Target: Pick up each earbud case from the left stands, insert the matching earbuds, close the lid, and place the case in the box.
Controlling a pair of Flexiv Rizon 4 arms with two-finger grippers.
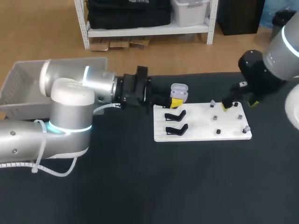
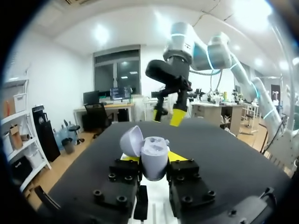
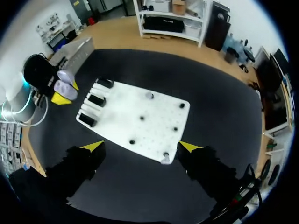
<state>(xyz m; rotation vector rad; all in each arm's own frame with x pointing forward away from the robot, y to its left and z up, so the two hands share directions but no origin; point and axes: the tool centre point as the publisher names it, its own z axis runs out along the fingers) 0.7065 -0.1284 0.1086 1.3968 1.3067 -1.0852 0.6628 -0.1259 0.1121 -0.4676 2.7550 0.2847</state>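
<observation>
One earbud case [image 2: 152, 154] (lid open, contents unclear) is pinched by the left gripper [image 2: 153, 161]; the right gripper [image 3: 141, 146] is spread; the box [image 1: 22, 83] is partly hidden.

Left gripper [image 1: 176, 101]: grips a pale lilac plastic earbud case [image 1: 179, 89], lid open
Flat white rectangular board [image 1: 201, 135]: three black stands [image 1: 175, 115] at its left end
Right gripper [image 1: 239, 105]: over the board's far right edge

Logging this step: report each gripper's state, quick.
Left gripper: shut on the open earbud case.
Right gripper: open, holding nothing.
</observation>
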